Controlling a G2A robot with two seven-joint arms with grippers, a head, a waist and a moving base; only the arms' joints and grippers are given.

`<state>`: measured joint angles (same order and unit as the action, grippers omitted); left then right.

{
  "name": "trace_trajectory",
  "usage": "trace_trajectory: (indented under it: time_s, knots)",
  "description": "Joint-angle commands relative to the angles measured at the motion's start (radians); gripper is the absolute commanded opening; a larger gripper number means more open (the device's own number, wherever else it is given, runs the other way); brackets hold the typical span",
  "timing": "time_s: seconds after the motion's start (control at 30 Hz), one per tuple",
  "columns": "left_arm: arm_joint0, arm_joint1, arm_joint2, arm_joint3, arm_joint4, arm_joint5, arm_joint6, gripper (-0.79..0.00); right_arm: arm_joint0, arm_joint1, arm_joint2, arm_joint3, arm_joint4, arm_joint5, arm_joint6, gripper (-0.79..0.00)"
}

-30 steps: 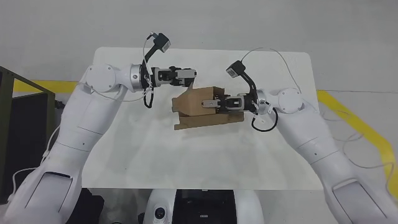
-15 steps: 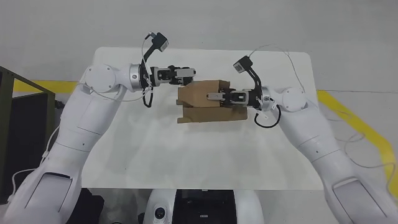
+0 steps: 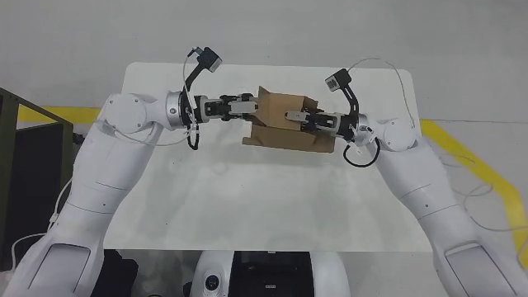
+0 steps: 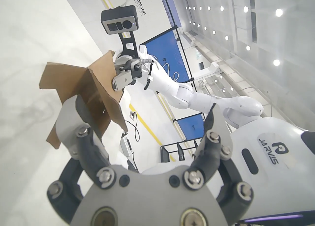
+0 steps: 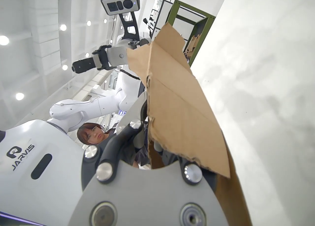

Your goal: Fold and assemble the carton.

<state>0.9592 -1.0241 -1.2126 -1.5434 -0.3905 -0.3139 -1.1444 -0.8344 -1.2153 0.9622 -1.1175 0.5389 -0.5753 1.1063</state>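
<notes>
- Carton [image 3: 280, 124]: plain brown corrugated cardboard, only partly formed. The walls stand as an open shell and the flaps hang loose and splayed. One pointed flap sticks up on the side facing the left arm. Some cut edges are ragged.
- Location: the carton sits over the far half of the table [image 3: 165, 198], about midway between the left and right edges and nearer the far edge than the near one. It lies directly between the two grippers. Its underside is held clear of the table.
- Right gripper [image 3: 297, 117]: the jaws are pinched together on a carton wall at that arm's end of the carton. The cardboard panel runs between the fingers, and the grip is on its upper edge.
- Left gripper [image 3: 250, 107]: the jaws are spread wide at the opposite end of the carton. One finger [image 4: 67, 118] lies against a loose flap, and the flap's edge reaches into the gap between the jaws. The other finger [image 4: 212, 123] stands well apart from the cardboard and touches nothing.
</notes>
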Motion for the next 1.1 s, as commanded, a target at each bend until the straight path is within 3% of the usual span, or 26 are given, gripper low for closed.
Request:
trace_trajectory:
  time_s: [0.0, 1.07]
  knots:
    - [-0.002, -0.001, 0.007, 0.000, 0.013, 0.002, 0.005, 0.000, -0.001, -0.001, -0.001, -0.010, -0.003, 0.004, 0.000, -0.785]
    - [0.018, 0.002, 0.046, -0.058, 0.020, 0.020, -0.042, 0.000, -0.039, -0.001, 0.067, -0.061, -0.059, 0.009, -0.148, -0.785]
